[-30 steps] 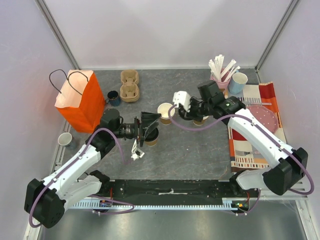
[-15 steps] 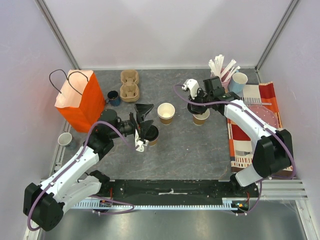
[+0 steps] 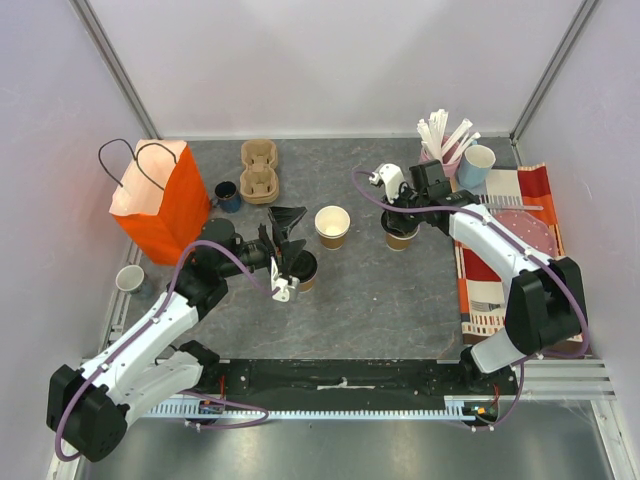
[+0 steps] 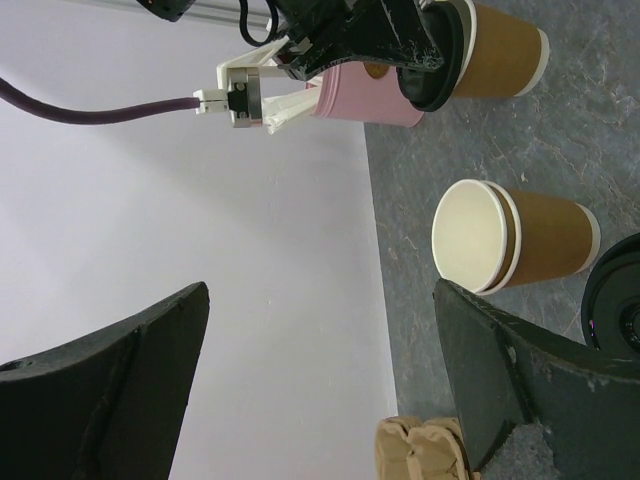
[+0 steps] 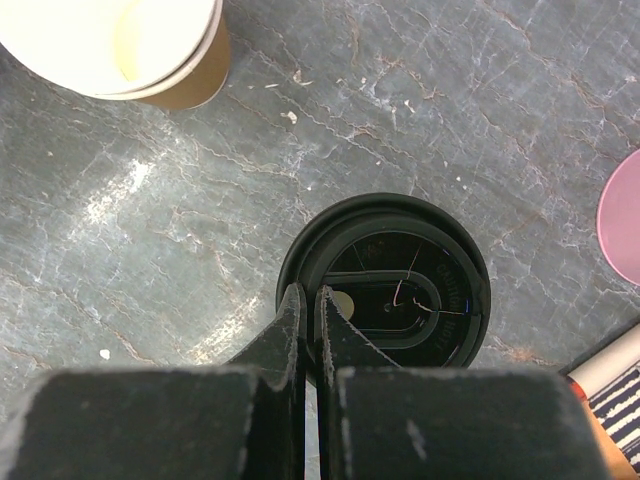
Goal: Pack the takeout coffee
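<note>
Three brown kraft cups stand mid-table. One cup [image 3: 401, 237] carries a black lid [image 5: 420, 290]; my right gripper [image 3: 398, 213] is shut on that lid's near rim [image 5: 308, 296]. An open, cream-white-inside cup [image 3: 332, 226] stands to its left and shows in the left wrist view [image 4: 510, 240] and the right wrist view [image 5: 120, 40]. A third cup [image 3: 301, 271] has a black lid on it [image 4: 617, 300]. My left gripper [image 3: 288, 240] is wide open and empty just above and beside that third cup [image 4: 322, 290].
An orange paper bag [image 3: 152, 200] stands at the left. Cardboard cup carriers [image 3: 258, 170] and a dark blue mug [image 3: 227, 195] are to the right of it. A pink holder of white stirrers [image 3: 442, 150], a light blue cup [image 3: 477, 165] and a striped cloth [image 3: 505, 300] with a pink plate [image 3: 526, 236] are at the right.
My right gripper swung back from the open cup and lowered the black lid onto the right cup. My left gripper drew back from the lidded cup and stays open.
</note>
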Tool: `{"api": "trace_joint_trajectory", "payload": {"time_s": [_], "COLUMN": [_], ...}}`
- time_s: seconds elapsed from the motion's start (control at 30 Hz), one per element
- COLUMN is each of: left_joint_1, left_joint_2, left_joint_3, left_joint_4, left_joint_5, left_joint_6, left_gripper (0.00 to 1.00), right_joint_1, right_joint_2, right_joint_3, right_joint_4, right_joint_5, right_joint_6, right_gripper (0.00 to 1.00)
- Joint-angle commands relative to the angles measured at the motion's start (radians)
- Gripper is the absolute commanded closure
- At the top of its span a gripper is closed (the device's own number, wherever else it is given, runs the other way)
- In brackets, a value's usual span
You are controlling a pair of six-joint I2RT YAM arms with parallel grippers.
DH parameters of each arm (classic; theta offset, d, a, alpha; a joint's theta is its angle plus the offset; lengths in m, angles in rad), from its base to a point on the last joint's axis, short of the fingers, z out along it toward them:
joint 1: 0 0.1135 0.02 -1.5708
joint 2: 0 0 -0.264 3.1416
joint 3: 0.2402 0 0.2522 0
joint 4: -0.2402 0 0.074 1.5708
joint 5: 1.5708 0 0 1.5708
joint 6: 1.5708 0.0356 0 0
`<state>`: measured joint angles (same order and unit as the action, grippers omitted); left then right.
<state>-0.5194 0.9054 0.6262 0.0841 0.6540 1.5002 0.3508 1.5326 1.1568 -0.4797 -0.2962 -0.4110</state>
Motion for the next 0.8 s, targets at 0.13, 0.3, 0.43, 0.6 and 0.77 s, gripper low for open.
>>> {"api": "trace_joint_trajectory", "payload": {"time_s": [0.13,0.3,0.43,0.6,0.77], "left_joint_1": [-0.005,-0.005,-0.005,-0.005,-0.005], "left_joint_2": [0.000,0.004,0.006,0.010,0.010], "left_joint_3": [0.026,0.030,0.032,0.036,0.036], "left_joint_4": [0.025,0.026,0.026,0.026,0.026], "left_joint_5": [0.007,0.006,0.010,0.015,0.007], "left_joint_6": [-0.018,-0.011,-0.005,0.000,0.005], "left_gripper": [0.00,0.00,0.00,0.00,0.00], "right_joint_1": [-0.004,-0.006,-0.007,-0.018,-0.021], "right_joint_2": [-0.042,-0.063,-0.072,-0.065,-0.077], "right_joint_3": [-0.020,-0.052,-0.066,-0.072,-0.088], "right_joint_4": [0.038,0.059,0.082,0.096,0.104], "right_joint_5": [0.017,0.031,0.031,0.012,0.014], "right_joint_6": [0.031,0.035,0.046,0.054,0.063], "right_gripper": [1.00,1.00,1.00,1.00,1.00]}}
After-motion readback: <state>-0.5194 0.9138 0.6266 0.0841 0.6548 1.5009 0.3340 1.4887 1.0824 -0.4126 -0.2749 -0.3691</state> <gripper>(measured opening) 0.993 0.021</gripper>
